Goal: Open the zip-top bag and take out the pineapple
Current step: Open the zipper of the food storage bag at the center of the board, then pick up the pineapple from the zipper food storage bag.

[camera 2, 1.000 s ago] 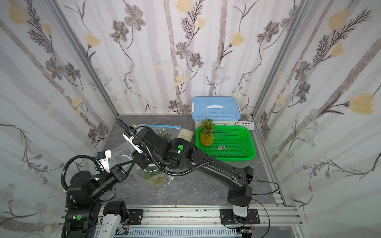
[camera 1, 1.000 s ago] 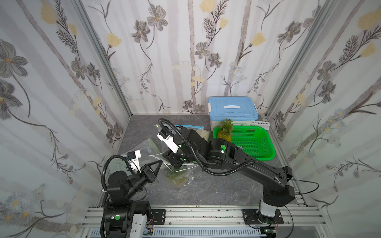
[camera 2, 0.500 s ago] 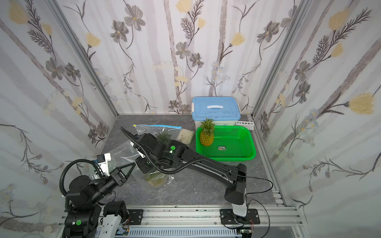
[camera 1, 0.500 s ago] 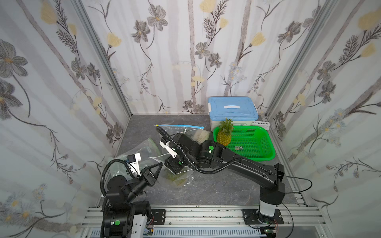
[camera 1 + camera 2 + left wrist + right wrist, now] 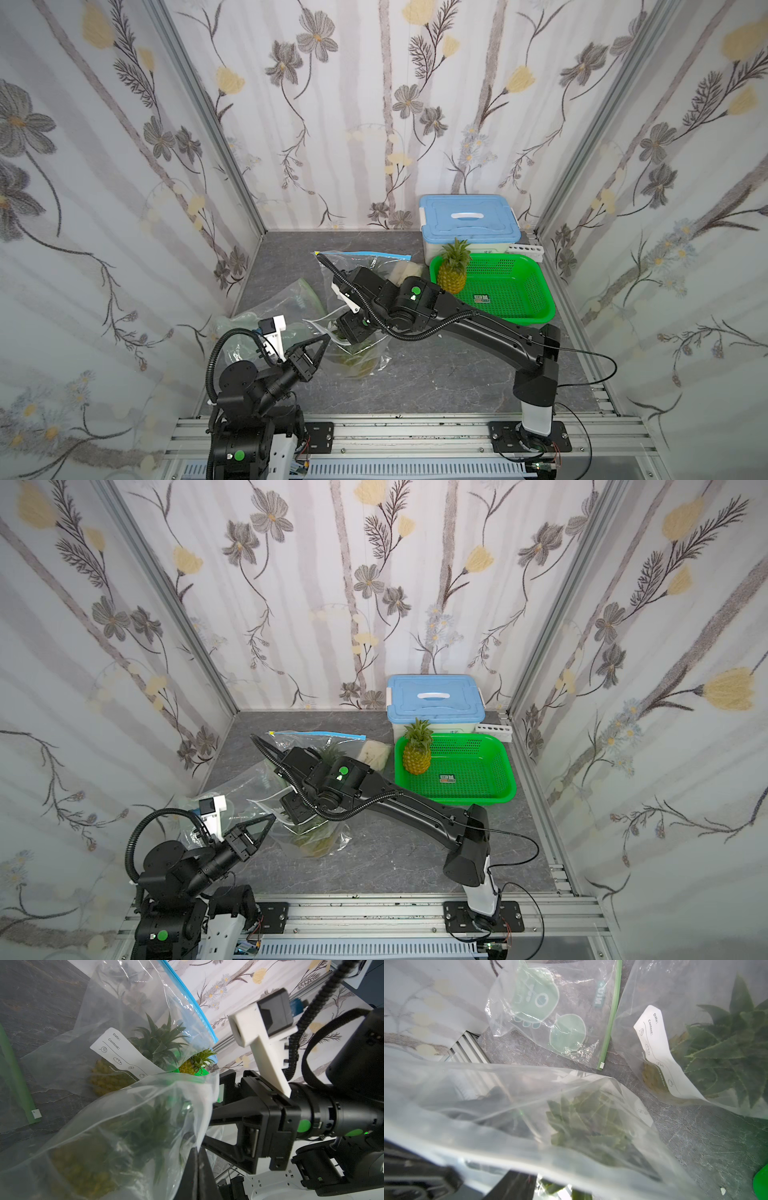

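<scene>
Three bags lie on your tabletop [image 5: 436,374]. The one you are working on, the clear bag [image 5: 368,362], sits near centre, just ahead of your left arm, with its mouth raised. The pineapple [image 5: 83,1167] is inside it, its yellow body low in the bag and its leaves towards the mouth, blurred by the plastic.

Your left gripper [image 5: 326,337] has its jaws closed on the rim of the bag at its left edge, and the plastic runs straight off their tip in the left wrist view. Your right gripper [image 5: 204,1129] comes in from the right, and its jaws stand apart and reach into the mouth. You cannot tell through the film whether they touch the leaves.

Just beyond, at far centre, the blue-zip bag [image 5: 357,259] holds a second pineapple [image 5: 112,1078] behind a white label. The green-zip bag [image 5: 291,299] lies flat to the left and has green cartoon prints.

On the right, a third pineapple [image 5: 453,274] stands upright in the far left corner of the green basket [image 5: 528,307]. The blue-lidded box [image 5: 469,216] sits just behind the basket, against the far wall.
</scene>
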Controlling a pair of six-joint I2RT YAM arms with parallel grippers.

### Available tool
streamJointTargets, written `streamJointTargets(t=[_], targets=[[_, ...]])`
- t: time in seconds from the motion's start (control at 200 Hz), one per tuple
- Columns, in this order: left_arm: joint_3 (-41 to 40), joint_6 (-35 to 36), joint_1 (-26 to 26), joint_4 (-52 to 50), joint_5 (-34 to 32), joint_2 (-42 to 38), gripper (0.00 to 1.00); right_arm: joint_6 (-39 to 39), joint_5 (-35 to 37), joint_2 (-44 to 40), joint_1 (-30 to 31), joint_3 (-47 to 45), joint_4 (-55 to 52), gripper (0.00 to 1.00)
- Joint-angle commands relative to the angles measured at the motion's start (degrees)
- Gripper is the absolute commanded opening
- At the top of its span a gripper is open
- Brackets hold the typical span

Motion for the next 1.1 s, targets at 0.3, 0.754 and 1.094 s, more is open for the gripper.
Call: streamJointTargets(t=[0.3,0.754,1.094], targets=[[-1.9,-0.1,0.0,0.1,0.5,-2.1,0.00,2.5,-3.7,4.1,0.6,-8.1,2.8,0.67],[-1.9,0.6,0.0,3.8,-2.6,1.9,0.68,2.5,3.4,-11.6,-1.4,-13.6,6.8,0.00],[-9.0,-7.8,0.0,21.4,6.5,6.2,1.00,-1.1,5.7,-25.6,-5.6,-12.5,6.8,0.00]])
